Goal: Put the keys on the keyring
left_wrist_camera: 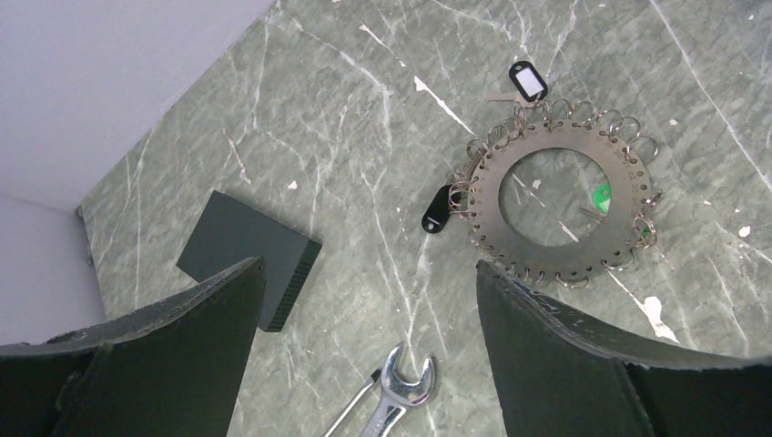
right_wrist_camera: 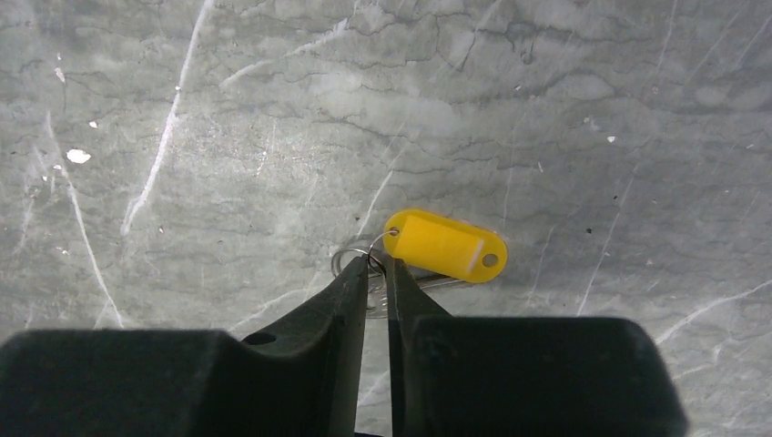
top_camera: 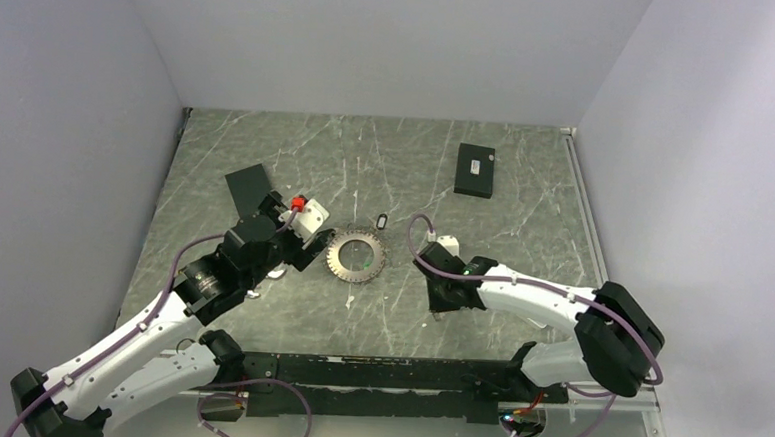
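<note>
The keyring (left_wrist_camera: 628, 196) is a flat grey metal disc with small wire loops and keys round its rim; it lies on the table, also in the top view (top_camera: 356, 255). My left gripper (left_wrist_camera: 369, 269) is open and empty, held above the table just left of the keyring (top_camera: 307, 252). A silver key (right_wrist_camera: 435, 283) with a yellow oval tag (right_wrist_camera: 446, 244) lies on the table. My right gripper (right_wrist_camera: 375, 264) is closing on the small wire ring of that key, at table level, right of the keyring (top_camera: 441, 306).
A silver wrench (left_wrist_camera: 401, 393) and a screwdriver tip (left_wrist_camera: 360, 399) lie under the left gripper. A dark box (left_wrist_camera: 250, 258) lies to its left, another black box (top_camera: 475, 170) at the back right. Small black tags (left_wrist_camera: 437, 208) (left_wrist_camera: 528, 80) lie by the keyring.
</note>
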Controlling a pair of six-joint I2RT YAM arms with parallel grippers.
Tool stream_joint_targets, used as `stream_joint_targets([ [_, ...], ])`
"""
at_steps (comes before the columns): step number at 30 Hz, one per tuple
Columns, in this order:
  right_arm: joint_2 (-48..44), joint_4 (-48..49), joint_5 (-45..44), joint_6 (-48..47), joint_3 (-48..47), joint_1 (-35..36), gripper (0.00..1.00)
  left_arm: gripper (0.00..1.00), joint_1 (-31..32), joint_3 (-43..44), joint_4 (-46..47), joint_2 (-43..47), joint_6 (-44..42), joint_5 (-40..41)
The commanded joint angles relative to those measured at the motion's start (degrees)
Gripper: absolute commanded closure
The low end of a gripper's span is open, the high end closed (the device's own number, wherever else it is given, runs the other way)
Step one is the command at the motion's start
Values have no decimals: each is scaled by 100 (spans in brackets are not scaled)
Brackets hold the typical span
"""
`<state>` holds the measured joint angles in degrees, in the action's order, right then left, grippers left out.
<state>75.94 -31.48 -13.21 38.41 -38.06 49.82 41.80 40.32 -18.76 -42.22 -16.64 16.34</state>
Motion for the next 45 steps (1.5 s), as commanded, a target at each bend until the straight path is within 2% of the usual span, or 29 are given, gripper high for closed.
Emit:
stream_joint_targets([
  [1, 92, 149, -90, -53, -22, 10, 85, 10, -16, 249, 54, 11, 83, -93],
  [4, 164, 215, -38, -76, 4, 10, 94, 10, -18, 249, 56, 4, 82, -88],
  [8, 260, 256, 37, -110, 5, 10, 94, 10, -14, 240, 50, -6, 83, -82],
  [9, 269, 257, 38, -114, -3, 10, 91, 10, -20, 240, 52, -14, 82, -81],
  [12, 237, 220, 45, -97, -8, 10, 74, 10, -16, 249, 46, -30, 91, -82],
  [15, 160, 184, 59, -72, -4, 10, 70, 10, -15, 249, 44, -31, 83, -70],
  [17, 141, 146, 69, -65, -21, 10, 73, 10, -19, 249, 47, -28, 76, -46],
  [19, 115, 166, 94, -54, 6, 10, 81, 10, -16, 249, 39, -23, 66, -25],
  [22, 175, 250, 147, -74, 50, 10, 99, 10, -15, 241, 37, -10, 65, -11],
  [23, 224, 258, 152, -86, 46, 10, 100, 10, -16, 240, 33, -6, 65, -14],
  [28, 140, 327, 111, -80, 65, 9, 100, 10, -16, 250, 11, -23, 73, -5],
  [34, -573, 533, 108, -88, -68, 10, 100, 10, -19, 274, -7, -69, 96, -196],
  [39, -1338, 1374, 228, -139, 121, 10, 100, 11, -22, 291, -3, -2, 149, -470],
  [45, -1759, 2381, 404, -548, 301, 10, 100, 11, -17, 253, 100, 101, 210, -1055],
])
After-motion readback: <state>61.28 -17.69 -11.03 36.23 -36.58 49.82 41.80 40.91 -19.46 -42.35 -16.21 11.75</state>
